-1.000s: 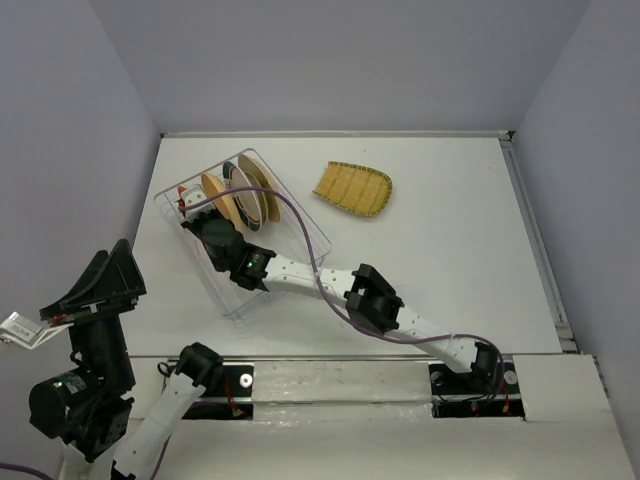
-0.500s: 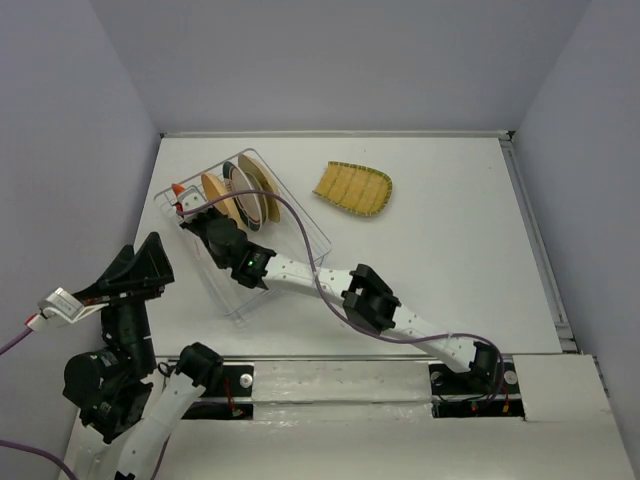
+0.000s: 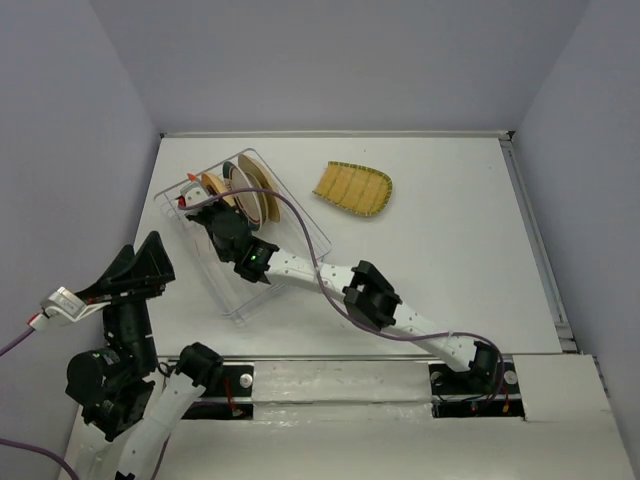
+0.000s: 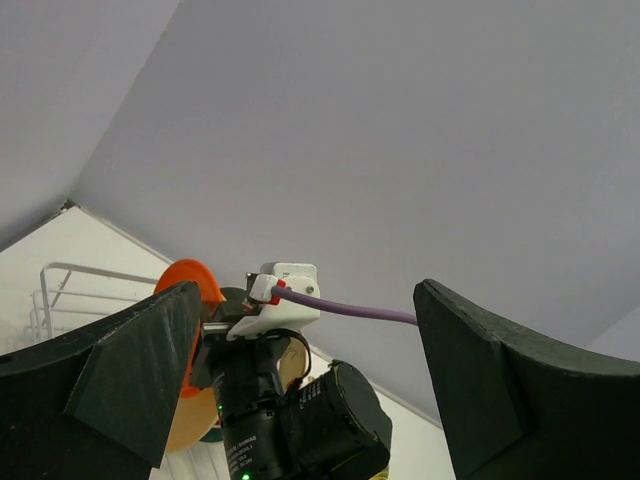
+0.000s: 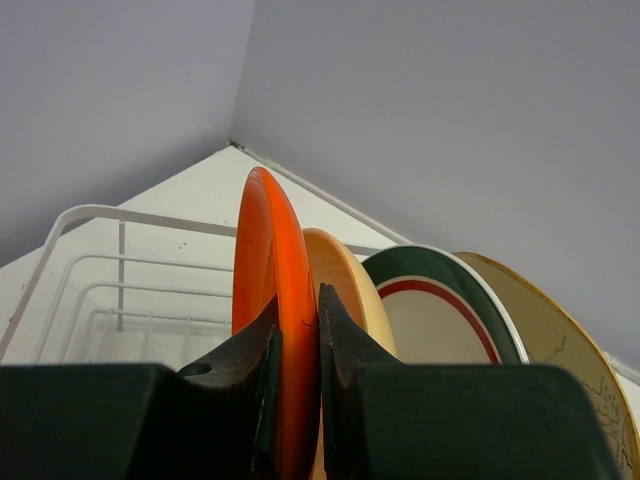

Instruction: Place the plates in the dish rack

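From above, the see-through dish rack (image 3: 228, 296) sits slantwise on the left of the white table (image 3: 450, 240), with several plates (image 3: 247, 193) standing upright in it. The right gripper (image 3: 203, 207) reaches in among them. A yellow-green fan-shaped plate (image 3: 352, 187) lies flat on the table, well apart from the rack. The left gripper (image 3: 140, 268) is raised beside the table's left edge.

From the left wrist, its fingers (image 4: 130, 370) are spread wide around nothing.

From the right wrist, the fingers are clamped on the rim of the upright orange-red plate (image 5: 262, 250), with a tan plate (image 5: 345, 275) just behind it.
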